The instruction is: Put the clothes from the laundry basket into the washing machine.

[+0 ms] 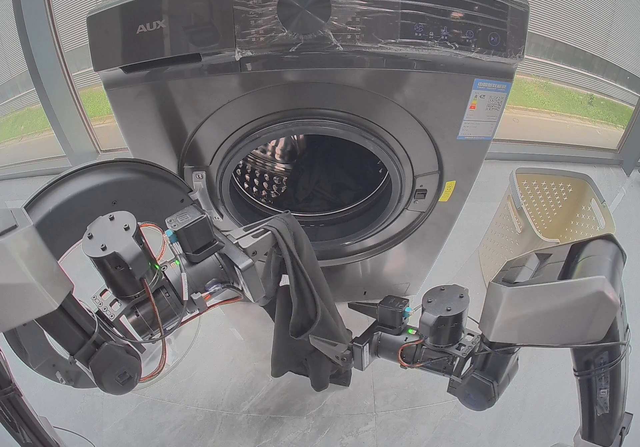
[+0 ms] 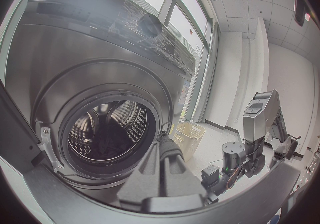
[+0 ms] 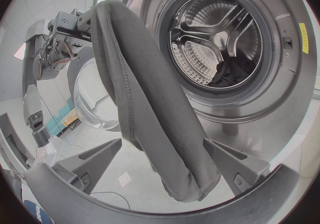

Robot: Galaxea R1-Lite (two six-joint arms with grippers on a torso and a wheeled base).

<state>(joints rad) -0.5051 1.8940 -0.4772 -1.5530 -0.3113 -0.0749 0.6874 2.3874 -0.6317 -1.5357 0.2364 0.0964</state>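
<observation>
Dark garment (image 1: 303, 295) before the washing machine (image 1: 333, 102).
The left gripper (image 1: 270, 228) clamps its top; its tail hangs inside the spread-open right gripper (image 3: 161, 141).

The left arm (image 1: 127, 268) has round black joints. One flat cap has little screws in a ring. Orange and black cables loop along it, and a tiny green light glows. The right arm (image 1: 553, 295) has a big silver-grey shell, black round joints and an orange cable. The right gripper (image 1: 335, 352) has dark grey wedge fingers (image 3: 233, 163), each with one screw.
</observation>
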